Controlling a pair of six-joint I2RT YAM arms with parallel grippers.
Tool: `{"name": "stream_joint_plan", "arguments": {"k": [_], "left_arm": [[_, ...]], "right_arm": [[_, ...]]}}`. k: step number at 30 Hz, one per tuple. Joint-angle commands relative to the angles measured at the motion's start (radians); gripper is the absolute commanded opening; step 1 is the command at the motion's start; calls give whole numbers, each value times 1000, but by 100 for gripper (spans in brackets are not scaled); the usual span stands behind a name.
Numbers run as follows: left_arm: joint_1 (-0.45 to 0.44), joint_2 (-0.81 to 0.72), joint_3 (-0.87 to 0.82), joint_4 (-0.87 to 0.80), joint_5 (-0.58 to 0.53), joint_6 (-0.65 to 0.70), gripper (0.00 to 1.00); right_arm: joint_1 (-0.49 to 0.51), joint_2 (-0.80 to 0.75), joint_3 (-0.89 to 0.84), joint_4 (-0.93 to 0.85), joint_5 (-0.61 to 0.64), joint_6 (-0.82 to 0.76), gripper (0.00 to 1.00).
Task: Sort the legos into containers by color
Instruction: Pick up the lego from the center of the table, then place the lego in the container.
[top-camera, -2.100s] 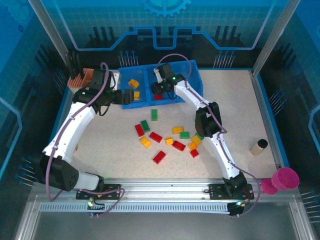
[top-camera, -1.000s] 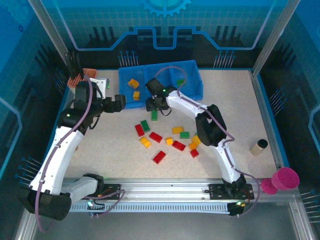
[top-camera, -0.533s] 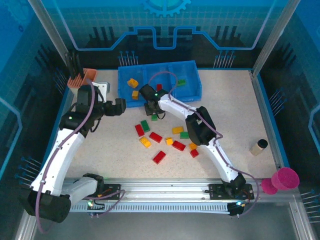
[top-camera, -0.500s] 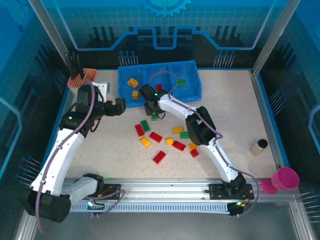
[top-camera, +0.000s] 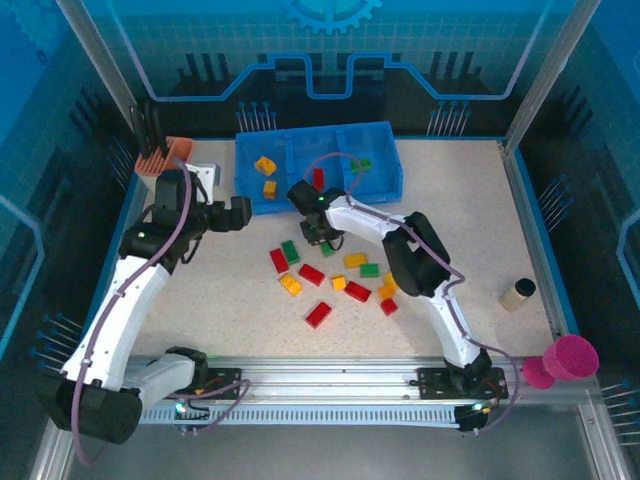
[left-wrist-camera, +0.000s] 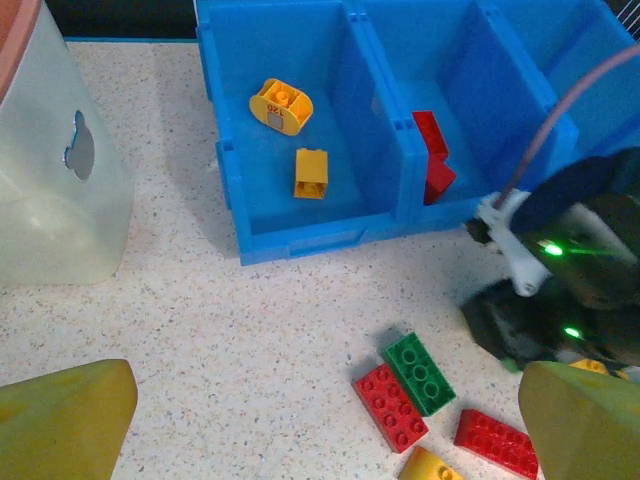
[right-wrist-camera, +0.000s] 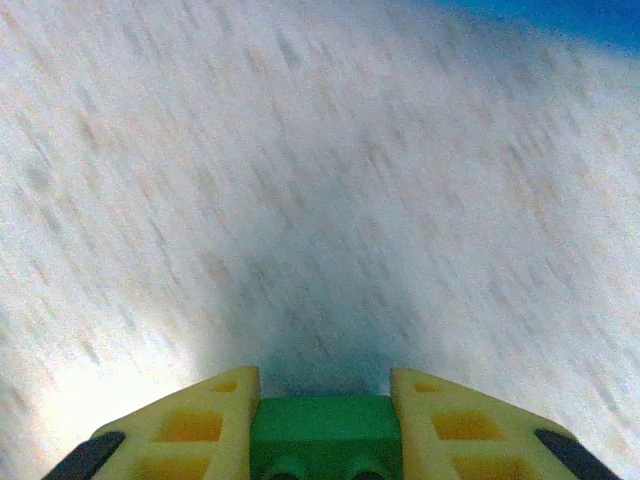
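1. The right gripper (right-wrist-camera: 322, 390) is clamped on a green lego (right-wrist-camera: 325, 432), which sits between its yellow fingers (right-wrist-camera: 190, 425) over the blurred speckled table (right-wrist-camera: 300, 200).
2. Loose legos (top-camera: 312, 274) lie just beside it. The blue tray (left-wrist-camera: 300, 240) behind holds yellow-orange legos (left-wrist-camera: 310, 172) on the left and red legos (left-wrist-camera: 432, 150) in the middle.
3. The left gripper (top-camera: 243, 212) is spread wide and holds nothing.

The top camera looks down over the whole counter (top-camera: 480, 225). The left wrist camera, nearer, shares the blue tray (top-camera: 270, 208). The right wrist camera skims the counter closely.

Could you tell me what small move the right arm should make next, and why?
The right gripper is shut on a small green plastic brick, so probably lift it toward the bright-blue plastic tray's right compartment, where another green brick lies.
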Motion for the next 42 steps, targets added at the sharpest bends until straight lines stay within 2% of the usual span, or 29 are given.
{"name": "stream_joint_plan", "arguments": {"k": [1,5,9,15,23,32,36,42], "left_arm": [[6,23,21,9,-13,16,99],[10,37,23,7,-17,19,99],[12,35,25,6,-28,21,99],[12,21,33,8,-50,26,99],[13,36,58,-24,-62,27,99],[15,54,96,-38,-81,30,99],[15,69,109,-36,-72,26,99],[15,73,115,-34,-69,22,99]], "right_arm": [[-25,-167,-45,-67,43,-86,26],[-93,-265,-42,-47,67,-172,26],[-175,-264,-2,11,83,-254,26],[-285,-164,105,129,67,-300,26],[-380,91,377,171,11,-302,26],[-425,270,549,141,-42,-288,30],[-427,281,559,138,-59,-283,34],[-425,218,519,139,-59,-286,46]]}}
